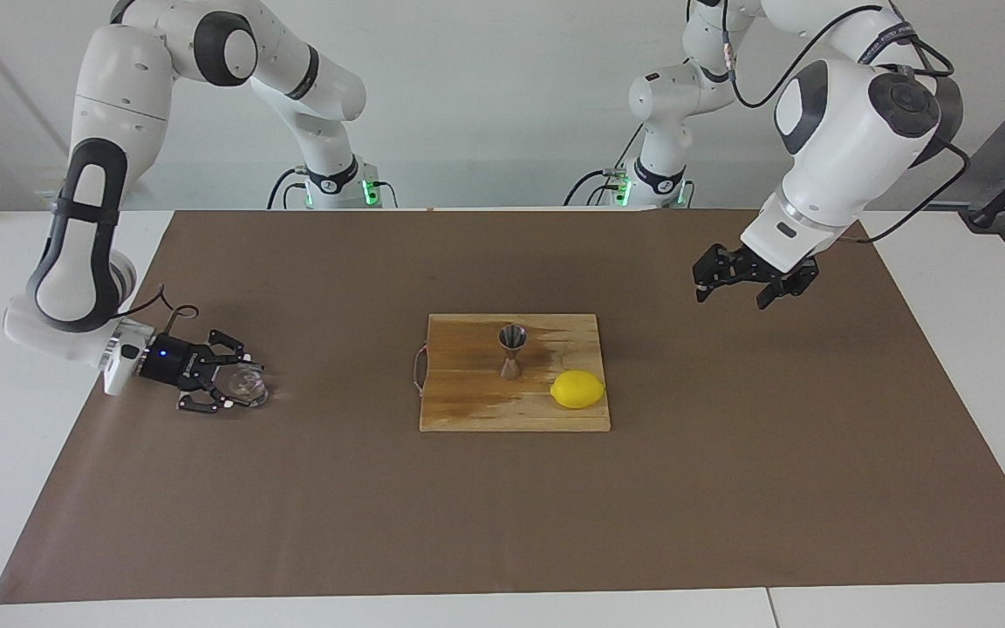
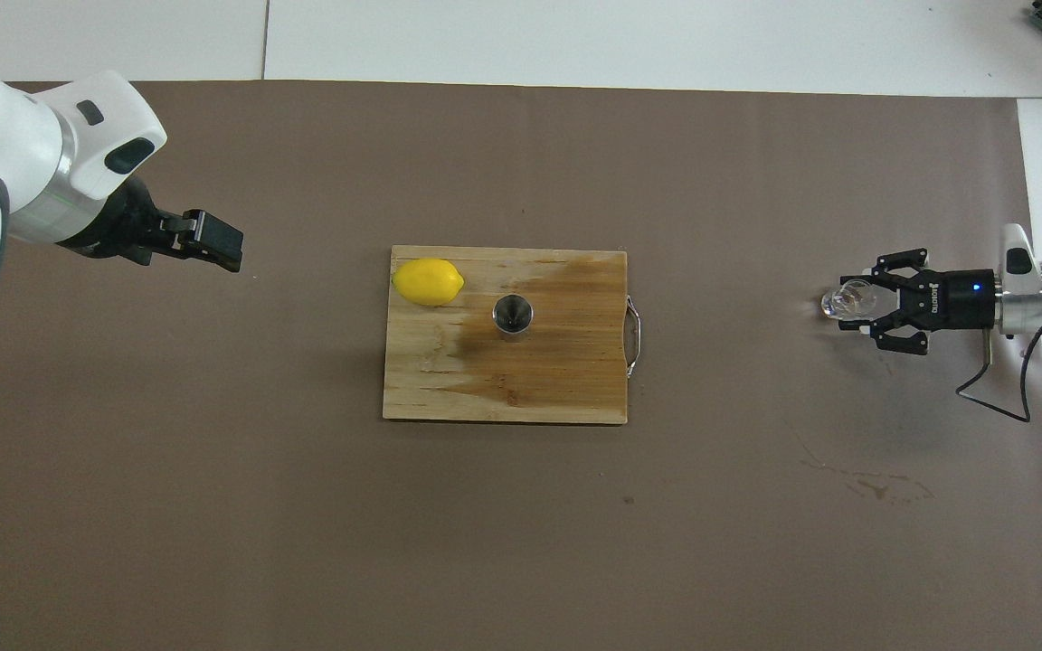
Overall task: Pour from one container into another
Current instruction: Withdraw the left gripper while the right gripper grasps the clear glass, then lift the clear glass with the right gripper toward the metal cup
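The right gripper lies low over the brown mat at the right arm's end of the table, reaching sideways toward the middle. The glass cup sits between its fingers, which have drawn in around it; the upper finger and the lower one seem to press the cup's rounded sides, though whether the grip is already tight cannot be told. The cup appears to rest on the mat. Its clear glass blurs into the dark links around it, so its rim and any contents are hard to make out.

Well apart from this gripper, at the middle of the table, lies the wooden cutting board. The steel jigger stands upright on it, near its middle, on a darker stained patch of the wood. In the overhead view only its round mouth shows. A lemon lies on the same board, toward the left arm's end, close to the jigger but not touching it.

The left gripper hangs in the air over bare mat toward the left arm's end of the table, pointing down, its fingers spread and holding nothing. In the overhead view the left arm is cut off at the picture's edge and the wrist hides part of that gripper.
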Robot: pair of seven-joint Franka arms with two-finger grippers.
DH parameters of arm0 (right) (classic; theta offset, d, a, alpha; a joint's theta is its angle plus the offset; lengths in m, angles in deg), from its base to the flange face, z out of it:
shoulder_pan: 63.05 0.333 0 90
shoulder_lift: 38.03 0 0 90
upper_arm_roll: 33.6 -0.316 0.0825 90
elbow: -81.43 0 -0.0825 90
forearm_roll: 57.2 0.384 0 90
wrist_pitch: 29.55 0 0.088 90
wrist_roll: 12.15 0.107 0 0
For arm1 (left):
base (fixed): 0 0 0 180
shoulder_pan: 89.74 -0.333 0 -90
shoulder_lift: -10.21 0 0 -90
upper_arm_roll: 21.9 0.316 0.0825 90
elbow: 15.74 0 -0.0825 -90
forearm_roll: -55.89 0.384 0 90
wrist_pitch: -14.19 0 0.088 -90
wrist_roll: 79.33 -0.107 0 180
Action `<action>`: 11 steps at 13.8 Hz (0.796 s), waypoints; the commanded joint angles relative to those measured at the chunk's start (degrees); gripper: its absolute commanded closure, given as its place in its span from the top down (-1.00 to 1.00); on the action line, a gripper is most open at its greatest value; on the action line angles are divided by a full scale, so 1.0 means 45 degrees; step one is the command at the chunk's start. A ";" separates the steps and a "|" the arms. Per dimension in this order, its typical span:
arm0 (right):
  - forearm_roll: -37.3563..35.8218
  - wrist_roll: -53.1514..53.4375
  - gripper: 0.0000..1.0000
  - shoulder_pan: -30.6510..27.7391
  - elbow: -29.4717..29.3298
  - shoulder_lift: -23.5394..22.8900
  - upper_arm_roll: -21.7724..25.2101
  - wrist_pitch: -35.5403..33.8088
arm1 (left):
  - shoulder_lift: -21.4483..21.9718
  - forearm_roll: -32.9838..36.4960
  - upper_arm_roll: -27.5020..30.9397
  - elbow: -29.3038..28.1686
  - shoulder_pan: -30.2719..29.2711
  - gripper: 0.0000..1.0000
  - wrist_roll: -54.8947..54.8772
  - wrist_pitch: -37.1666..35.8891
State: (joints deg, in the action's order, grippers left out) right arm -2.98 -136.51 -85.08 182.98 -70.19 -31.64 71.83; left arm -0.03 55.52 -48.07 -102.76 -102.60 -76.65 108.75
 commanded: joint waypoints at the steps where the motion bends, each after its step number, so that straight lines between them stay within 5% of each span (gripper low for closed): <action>1: -0.0273 -0.0256 0.20 -0.0221 -0.0281 -0.0216 -0.0143 -0.0284 | 0.0769 0.0531 -0.0006 -0.0057 -0.0014 1.00 -0.0883 -0.0565; 4: -0.0196 -0.0237 -0.13 -0.0202 -0.0301 -0.0216 -0.0143 -0.0245 | 0.1160 0.0473 0.0713 -0.0174 -0.0015 1.00 -0.1981 -0.1189; 8: 0.0000 -0.0120 -0.40 0.0012 -0.0553 -0.0080 -0.0143 -0.0050 | 0.1162 0.0473 0.3815 -0.0077 0.2090 1.00 -0.1903 -0.2185; 11: -0.0058 -0.0100 -0.54 0.0305 -0.0613 0.0426 -0.0182 0.0456 | 0.1143 0.0454 0.4486 0.0059 0.2641 1.00 -0.1593 -0.3061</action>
State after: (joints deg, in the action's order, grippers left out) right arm -3.02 -136.52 -84.12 180.63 -69.94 -31.94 72.41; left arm 4.58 56.90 -29.75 -102.78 -93.33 -84.99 98.16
